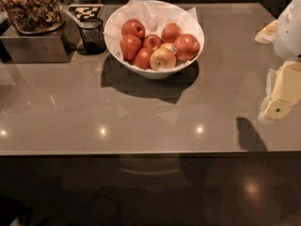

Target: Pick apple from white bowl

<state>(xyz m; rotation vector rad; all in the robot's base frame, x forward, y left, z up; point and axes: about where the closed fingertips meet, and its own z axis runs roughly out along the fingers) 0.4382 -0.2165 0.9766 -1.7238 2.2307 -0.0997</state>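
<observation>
Fingers point(282, 91): two cream pads, spread well apart, nothing between them. Gripper point(262, 76) sits far right of the white bowl point(190, 60), at the frame edge, above the table point(141, 117) and clear of everything. White arm housing point(289, 27) is behind it. Gripper shadow point(249, 134) falls on the table, right of and nearer than the bowl.

The apple point(187, 47) is in the bowl, on its right side against the rim, resting on the paper liner point(141, 11) and touching the yellow-pink apple point(162, 59) on its near-left. Smaller red apples point(133, 29) fill the rest of the bowl.

A dark glass cup point(92, 36) stands just left of the bowl. A checkered marker point(84, 12) is behind the cup. Further left of the bowl, a tray of brown snacks point(30, 8) rests on a metal box point(33, 48).
</observation>
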